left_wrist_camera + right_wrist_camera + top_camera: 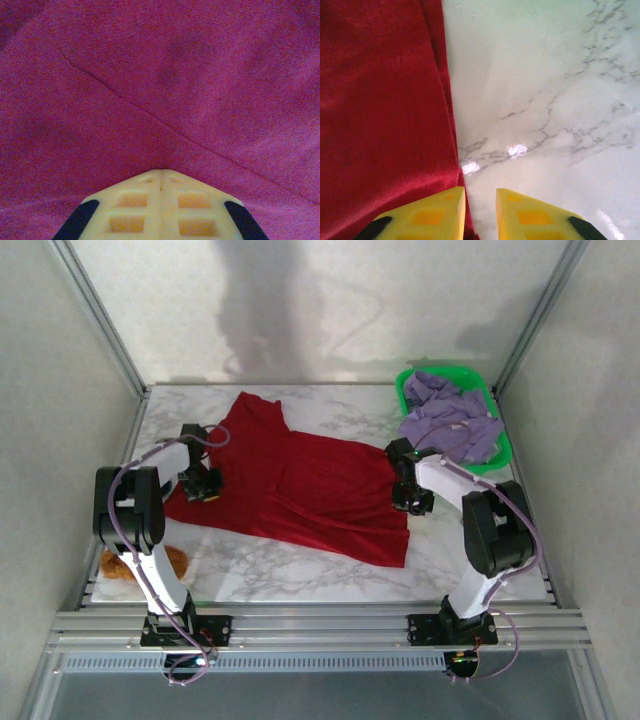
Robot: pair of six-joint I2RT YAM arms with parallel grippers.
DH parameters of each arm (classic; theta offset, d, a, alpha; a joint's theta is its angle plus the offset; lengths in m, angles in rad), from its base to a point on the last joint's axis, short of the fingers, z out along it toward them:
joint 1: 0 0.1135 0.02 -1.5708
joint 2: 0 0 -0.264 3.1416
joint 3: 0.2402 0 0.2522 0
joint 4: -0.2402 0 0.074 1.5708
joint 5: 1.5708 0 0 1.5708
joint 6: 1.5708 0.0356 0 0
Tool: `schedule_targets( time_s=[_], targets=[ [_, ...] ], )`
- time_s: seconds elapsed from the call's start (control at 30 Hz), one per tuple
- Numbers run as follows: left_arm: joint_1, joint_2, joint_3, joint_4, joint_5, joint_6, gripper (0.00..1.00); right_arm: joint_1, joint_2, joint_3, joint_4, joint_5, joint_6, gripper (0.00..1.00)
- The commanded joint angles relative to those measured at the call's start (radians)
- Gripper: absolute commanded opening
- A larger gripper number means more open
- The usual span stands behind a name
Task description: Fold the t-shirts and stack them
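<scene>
Your left gripper (161,174), jaws closed together, touches the red t-shirt (300,485) spread mid-frame. Your right gripper (480,195), jaws slightly parted and empty, sits at the shirt's right edge over the marble table (560,100).

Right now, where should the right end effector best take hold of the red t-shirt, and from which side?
I would take the red t-shirt by its right-hand edge, coming in from the bare table on its right. The shirt lies flat and spread, so only the rim offers a pinch. The right end effector sits at that edge, fingers slightly apart.
</scene>
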Motion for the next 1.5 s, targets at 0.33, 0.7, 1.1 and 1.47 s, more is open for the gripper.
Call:
schedule_targets(
  time_s=[0.33, 0.7, 1.1, 1.47],
  targets=[
    [0.0, 0.032, -0.067, 0.001, -0.014, 0.016, 0.0, 0.066, -0.098, -0.132, 0.026, -0.143, 0.14, 0.26],
    [-0.01, 0.03, -0.068, 0.003, -0.006, 0.012, 0.0, 0.065, -0.051, -0.121, 0.057, -0.111, 0.1, 0.27],
    [-0.014, 0.035, -0.067, 0.001, -0.007, 0.007, 0.0, 0.067, -0.048, -0.107, 0.077, -0.076, 0.05, 0.26],
    [-0.019, 0.038, -0.064, 0.005, -0.004, 0.003, 0.0, 0.067, -0.028, -0.124, 0.12, -0.04, 0.024, 0.12]
  ],
)
